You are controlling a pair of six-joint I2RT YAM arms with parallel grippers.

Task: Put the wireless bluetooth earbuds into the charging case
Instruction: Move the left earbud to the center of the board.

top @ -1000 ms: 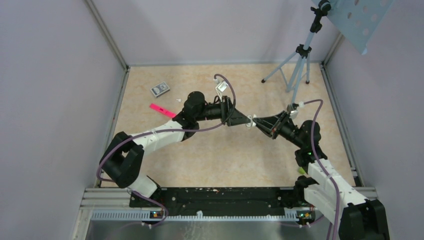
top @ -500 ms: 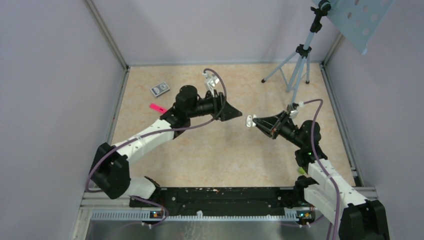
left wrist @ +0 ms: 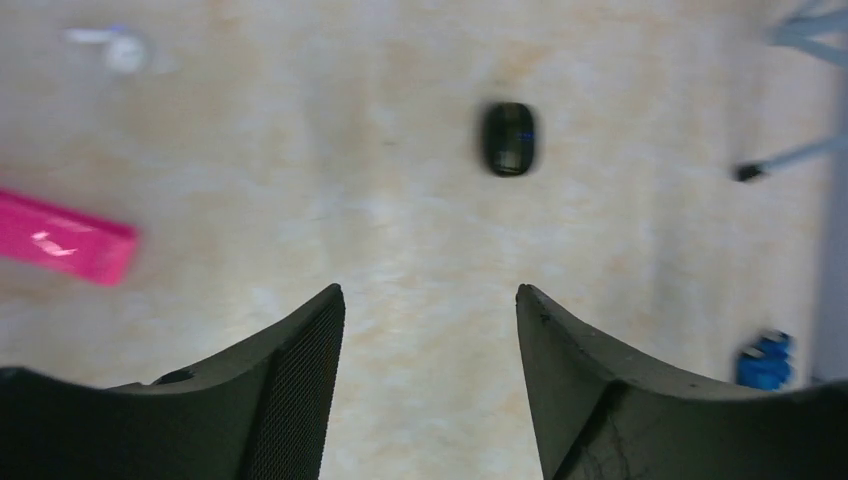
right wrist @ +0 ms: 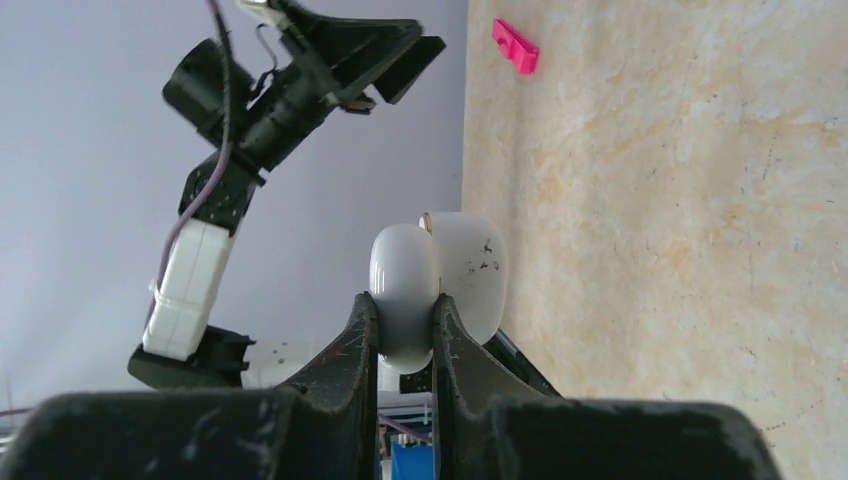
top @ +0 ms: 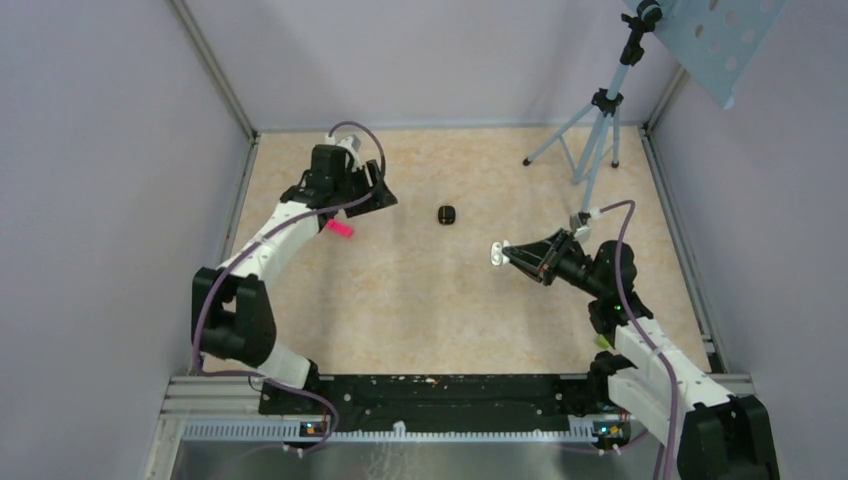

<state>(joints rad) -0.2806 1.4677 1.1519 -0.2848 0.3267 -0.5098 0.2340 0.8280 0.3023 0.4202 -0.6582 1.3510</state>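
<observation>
My right gripper [right wrist: 405, 300] is shut on a white charging case [right wrist: 404, 285], held above the table with its lid [right wrist: 472, 272] hinged open; in the top view the case [top: 496, 253] sits at the right gripper's [top: 506, 256] tip. The case's inside faces away from the right wrist camera, but the top view shows its two wells. My left gripper [left wrist: 430, 290] hangs open and empty over the back-left table, also seen from above [top: 383, 198]. A small blurred white thing [left wrist: 120, 50], perhaps an earbud, lies far left in the left wrist view.
A small black rounded object [top: 447, 214] with a blue glint [left wrist: 508, 138] lies mid-table. A pink block [top: 338, 228] lies by the left arm [top: 290, 215]. A tripod [top: 590, 130] stands back right. Walls enclose the table on three sides.
The left arm has swung from the middle, beside the held case, to the back left, and its jaws have widened. The black object now shows. The right arm has barely moved.
</observation>
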